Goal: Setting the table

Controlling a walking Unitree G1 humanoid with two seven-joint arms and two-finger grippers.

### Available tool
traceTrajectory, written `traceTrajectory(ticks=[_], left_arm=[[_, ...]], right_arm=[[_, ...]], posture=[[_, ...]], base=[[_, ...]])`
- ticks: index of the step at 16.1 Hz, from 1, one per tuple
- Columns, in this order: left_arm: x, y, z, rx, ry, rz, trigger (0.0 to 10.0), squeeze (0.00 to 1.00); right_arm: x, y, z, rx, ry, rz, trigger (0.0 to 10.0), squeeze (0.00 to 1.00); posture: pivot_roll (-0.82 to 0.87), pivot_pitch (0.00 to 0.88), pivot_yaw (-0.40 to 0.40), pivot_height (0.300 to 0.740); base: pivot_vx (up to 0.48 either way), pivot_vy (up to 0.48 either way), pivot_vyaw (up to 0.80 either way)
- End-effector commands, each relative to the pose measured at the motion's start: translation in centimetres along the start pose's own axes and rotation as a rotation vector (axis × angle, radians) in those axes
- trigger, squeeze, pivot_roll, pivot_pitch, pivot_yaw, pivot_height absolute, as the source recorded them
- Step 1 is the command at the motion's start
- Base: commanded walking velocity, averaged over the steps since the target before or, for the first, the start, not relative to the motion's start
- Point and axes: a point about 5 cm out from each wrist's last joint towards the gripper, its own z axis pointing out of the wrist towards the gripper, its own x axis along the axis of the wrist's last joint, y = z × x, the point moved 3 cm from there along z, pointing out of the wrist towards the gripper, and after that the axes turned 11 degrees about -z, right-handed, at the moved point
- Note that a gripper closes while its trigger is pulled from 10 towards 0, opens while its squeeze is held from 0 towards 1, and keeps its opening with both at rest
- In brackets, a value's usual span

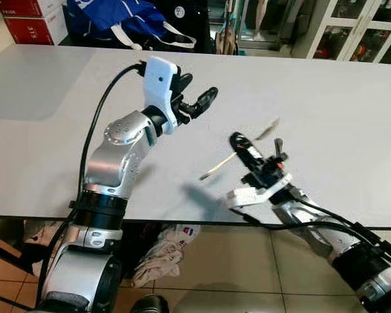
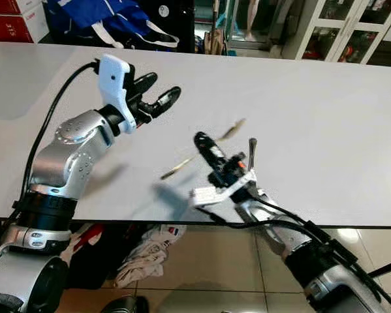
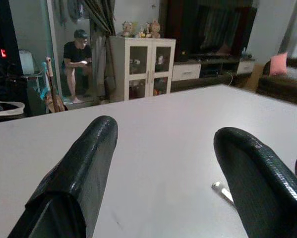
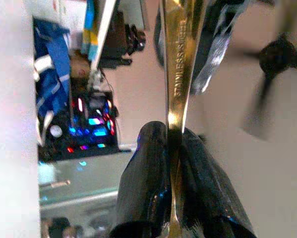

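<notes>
My right gripper (image 1: 242, 149): clenched on a gold utensil (image 4: 179, 59), perhaps a spoon, blurred.
My left gripper (image 1: 196, 96): released, above the table (image 1: 339, 104), at ten o'clock of the right.

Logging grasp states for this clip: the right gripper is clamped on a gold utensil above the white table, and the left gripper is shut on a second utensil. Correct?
Not quite. The left gripper is open and holds nothing; the left wrist view shows its two fingers spread apart over the white table. The rest stands: the right gripper is shut on the gold utensil.
</notes>
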Motion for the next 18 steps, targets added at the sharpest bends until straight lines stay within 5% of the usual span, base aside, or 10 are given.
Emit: traceTrajectory(ticks=[1, 2, 3, 4, 6, 7, 9, 12, 15, 18], left_arm=[[0.7, 0.1, -0.3, 0.002, 0.020, -0.088, 10.0, 0.00], [1.0, 0.2, -0.8, 0.005, 0.019, -0.296, 10.0, 0.00], [0.8, 0.2, -1.0, 0.011, 0.004, -0.341, 10.0, 0.00], [0.6, 0.3, -1.3, 0.013, -0.004, -0.312, 10.0, 0.00], [-0.5, 0.2, -1.9, 0.028, -0.033, -0.204, 10.0, 0.00], [-1.3, 0.4, -2.3, 0.033, -0.050, -0.164, 10.0, 0.00], [-2.6, 1.4, -3.5, 0.002, -0.059, -0.021, 10.0, 0.00], [-4.8, 2.9, -5.2, -0.053, -0.046, 0.172, 10.0, 0.00], [-3.8, 3.5, -4.3, -0.061, 0.012, 0.134, 10.0, 0.00], [-2.4, 2.3, -3.0, -0.027, 0.075, 0.050, 10.0, 0.00]], right_arm=[[-1.1, 0.4, 0.3, -0.038, -0.027, -0.021, 10.0, 0.00], [-1.5, 0.4, 0.3, -0.045, -0.055, -0.021, 10.0, 0.00], [-1.7, -0.1, 0.3, -0.027, -0.076, 0.003, 10.0, 0.00], [-1.9, -0.4, 0.4, -0.011, -0.118, 0.058, 10.0, 0.00], [-3.0, -1.8, 0.3, 0.070, -0.330, 0.356, 10.0, 0.00], [-3.8, -2.7, 0.3, 0.090, -0.539, 0.678, 10.0, 0.00], [-4.2, -2.6, 0.5, 0.050, -0.648, 0.901, 10.0, 0.00], [-3.8, -2.4, 1.0, 0.031, -0.656, 1.093, 10.0, 0.00], [-3.2, -1.9, 1.3, 0.033, -0.628, 1.243, 10.0, 0.00], [-2.4, -0.2, 1.8, -0.003, -0.585, 1.410, 10.0, 0.00]], posture=[[0.00, 0.054, 0.001, 0.740], [0.00, 0.056, 0.004, 0.740], [0.01, 0.057, 0.006, 0.740], [0.01, 0.057, 0.006, 0.740], [0.02, 0.057, 0.005, 0.740], [0.02, 0.054, 0.005, 0.740], [0.02, 0.050, 0.007, 0.740], [0.01, 0.045, 0.002, 0.740], [0.01, 0.037, -0.004, 0.740], [0.00, 0.034, -0.003, 0.740]], base=[[0.000, 0.000, 0.00], [0.000, 0.000, 0.00], [0.000, 0.000, 0.00], [0.000, 0.000, 0.00], [0.000, 0.000, 0.00], [0.000, 0.000, 0.00], [0.000, 0.000, 0.00], [0.000, 0.000, 0.00], [0.000, 0.000, 0.00], [0.000, 0.000, 0.00]])
